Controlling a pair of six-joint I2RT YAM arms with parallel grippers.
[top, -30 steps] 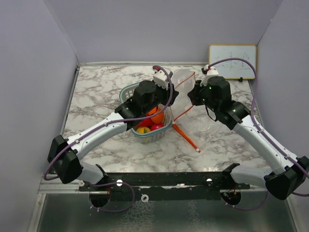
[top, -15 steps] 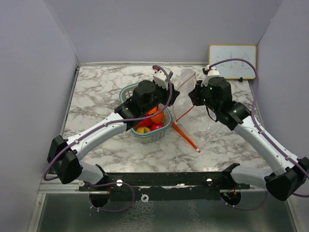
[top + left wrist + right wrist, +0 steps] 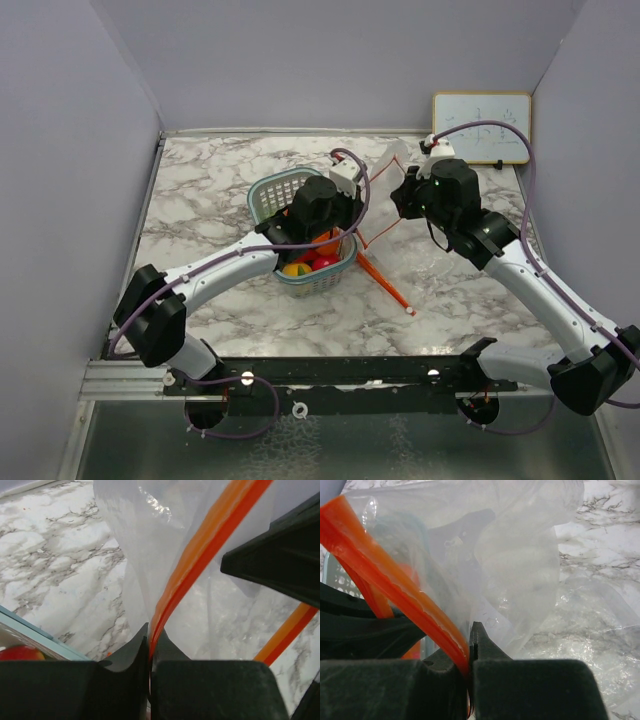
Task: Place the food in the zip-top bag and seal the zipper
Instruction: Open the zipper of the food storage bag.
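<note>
L gripper (image 3: 150,641) moved beyond basket (image 3: 266,192) onto zip-top bag (image 3: 388,160); it & R gripper (image 3: 469,642) pinch orange zipper (image 3: 210,545), opening step, next spread mouth.

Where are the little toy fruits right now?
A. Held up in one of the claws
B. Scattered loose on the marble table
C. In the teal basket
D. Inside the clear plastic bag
C. The overhead view shows the toy fruits piled inside the teal basket, and no fruit shows through the clear bag.
</note>
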